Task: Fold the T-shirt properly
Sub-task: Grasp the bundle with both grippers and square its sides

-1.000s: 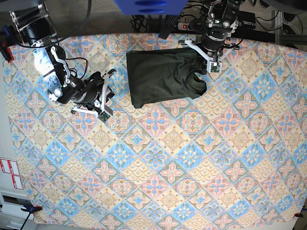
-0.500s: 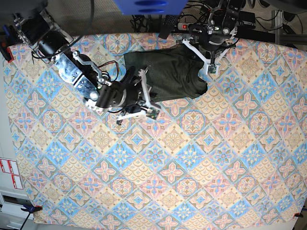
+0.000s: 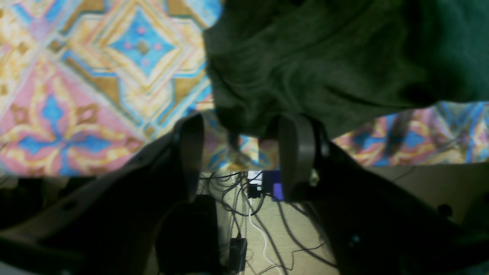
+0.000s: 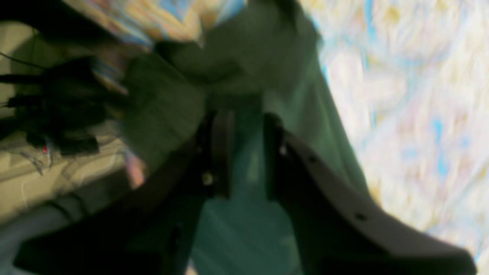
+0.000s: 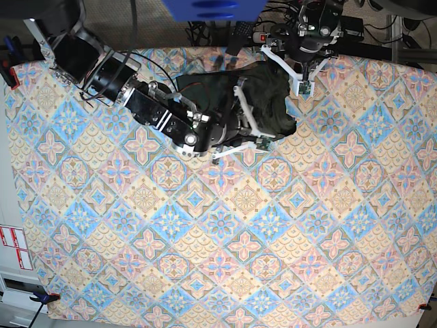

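T-shirt point(image 5: 273, 102) lies bunched at the far edge of the patterned table point(image 5: 225, 260), right of centre, partly hidden under the right arm.

Left gripper point(image 3: 238, 151): sits at the far edge beside the shirt's upper right corner. Jaws apart; a lobe of green fabric hangs just between the fingertips point(image 3: 294, 152) but is not pinched. Table edge and floor cables point(image 3: 248, 214) show through the gap.

Right gripper point(image 4: 244, 152): reaches across the garment from the left side of the table. Wrist view is badly blurred. Jaws stand narrow with green cloth between and around them; cannot tell whether the cloth is gripped or only lies behind.

Judgement: step in hand looks like taking a fresh hold on the far hem for the next fold.

To do well: lower the left jaws so the hem sits deep between the pads before closing; take one layer edge, not a wad. Keep both holds level, so the fold line runs straight. Mind the table edge; the cloth could slip off.
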